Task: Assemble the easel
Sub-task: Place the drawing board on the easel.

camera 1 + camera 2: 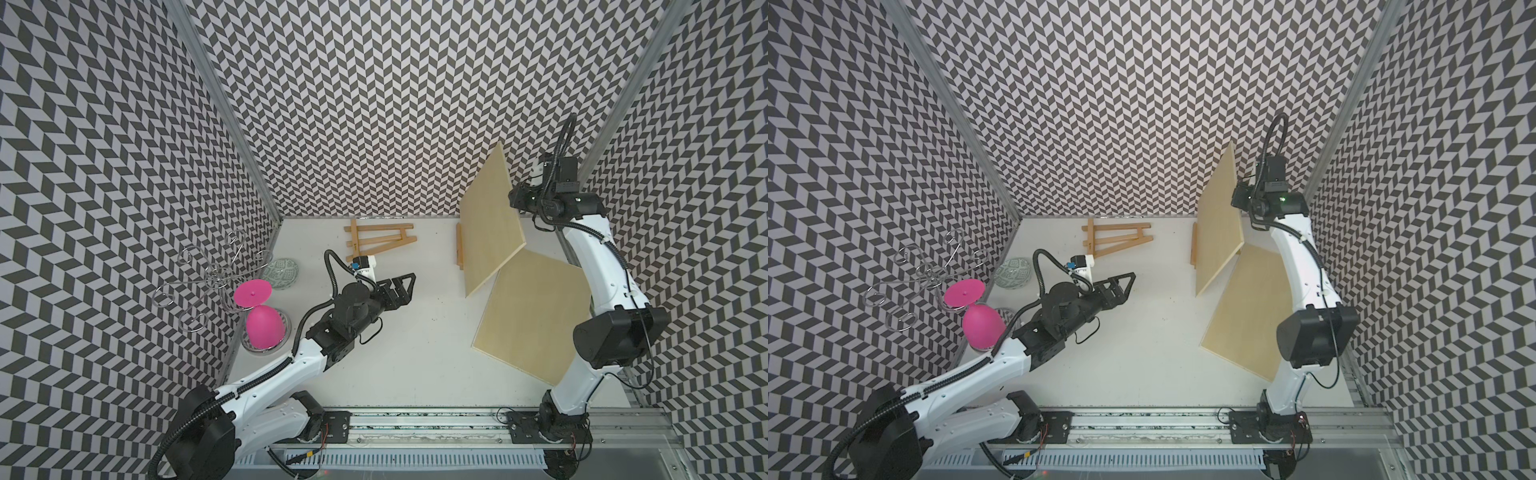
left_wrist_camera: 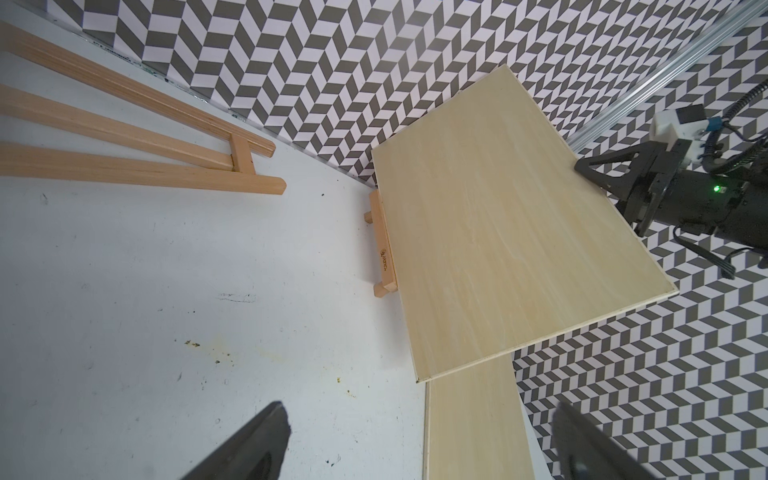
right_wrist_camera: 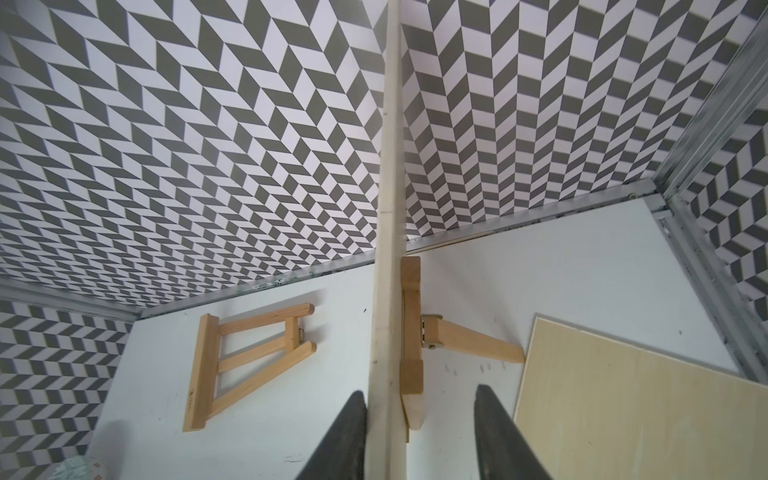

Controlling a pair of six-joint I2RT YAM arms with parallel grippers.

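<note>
1. Right gripper (image 3: 419, 390): raised at the right rear of the table (image 1: 415, 353), jaws parted. The edge of the upright panel (image 3: 388, 208) runs between the fingers. It lies against one finger, with a clear gap to the other, so nothing is clamped.
2. The upright panel stands steeply tilted, leaning on the standing easel (image 3: 411, 332). The easel's rear leg (image 3: 473, 340) is swung out behind, foot on the table.
3. Flat panel (image 1: 536, 316): lies on the table in front of the right arm. The rear leg's foot reaches its edge.
4. Flat easel (image 1: 378, 241): folded and lying along the back wall, well apart from the standing one.
5. Left gripper (image 1: 409, 286): jaws spread wide and empty, hanging over mid-table and pointed toward the panels.
6. Far left: wire stand (image 1: 208, 278), pink egg (image 1: 265, 328), patterned plate (image 1: 282, 272).
</note>
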